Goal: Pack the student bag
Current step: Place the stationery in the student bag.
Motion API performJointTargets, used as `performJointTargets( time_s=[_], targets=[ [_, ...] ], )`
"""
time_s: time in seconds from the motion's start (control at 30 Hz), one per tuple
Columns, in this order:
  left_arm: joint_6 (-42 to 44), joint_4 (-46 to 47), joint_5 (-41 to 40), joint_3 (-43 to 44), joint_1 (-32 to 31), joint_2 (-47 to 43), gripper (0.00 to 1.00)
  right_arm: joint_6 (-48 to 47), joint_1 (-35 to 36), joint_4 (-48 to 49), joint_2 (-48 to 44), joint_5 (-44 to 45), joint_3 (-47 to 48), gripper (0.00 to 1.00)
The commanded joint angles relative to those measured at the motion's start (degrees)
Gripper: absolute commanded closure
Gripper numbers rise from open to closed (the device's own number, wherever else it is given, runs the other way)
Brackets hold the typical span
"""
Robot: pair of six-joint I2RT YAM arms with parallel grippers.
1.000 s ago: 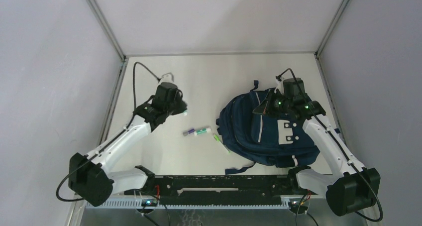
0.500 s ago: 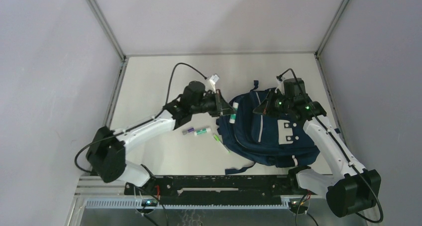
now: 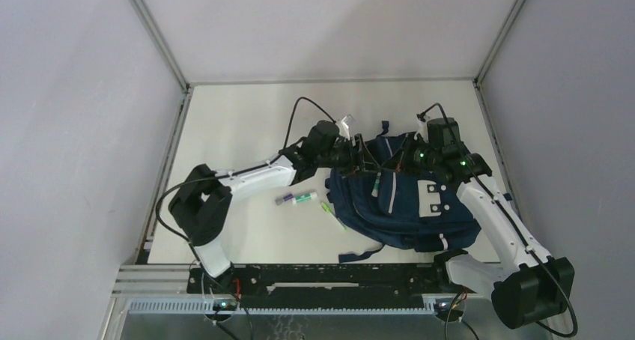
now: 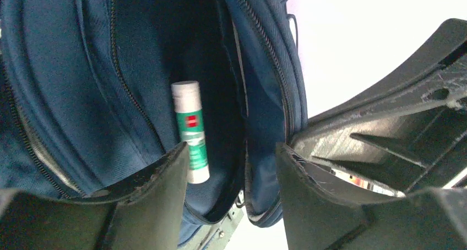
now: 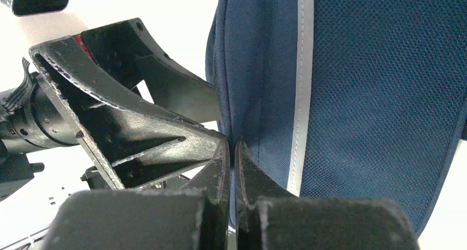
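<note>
The student bag (image 3: 408,205), navy blue with white piping, lies on the right half of the table with its top opening facing left. My left gripper (image 3: 365,162) is at that opening, open with nothing between its jaws (image 4: 231,148). A glue stick (image 4: 190,131) with a white cap and green label is falling into the bag's dark compartment (image 4: 71,68), just beyond the left finger. My right gripper (image 3: 404,159) is shut on the bag's fabric edge (image 5: 232,145) and holds the opening up, beside the mesh panel (image 5: 374,96).
On the table left of the bag lie a purple-capped marker (image 3: 284,199), a green-and-white stick (image 3: 305,198) and a thin green pen (image 3: 332,213). The frame posts and grey walls close in the table's sides and back.
My left arm swung from the table's left side over to the bag's opening. Its jaws opened, and the glue stick is now falling into the bag. The right arm has not moved.
</note>
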Motion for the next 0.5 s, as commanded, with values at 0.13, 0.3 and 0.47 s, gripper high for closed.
performJointTargets(
  time_s=[0.13, 0.3, 0.47],
  targets=[
    [3.70, -0.60, -0.28, 3.71, -0.29, -3.14, 0.44, 1.16, 0.95, 1.98, -1.33, -1.32, 0.67, 1.00],
    [11.17, -8.62, -7.58, -2.76, 0.29, -11.97, 0.59, 0.75, 0.95, 1.33, -1.51, -0.48, 0.67, 1.00],
    [24.24, -22.58, -17.54, -6.83, 0.62, -19.25, 0.59, 0.70, 1.15, 1.63, -0.71, -0.59, 0.67, 1.00]
  ],
)
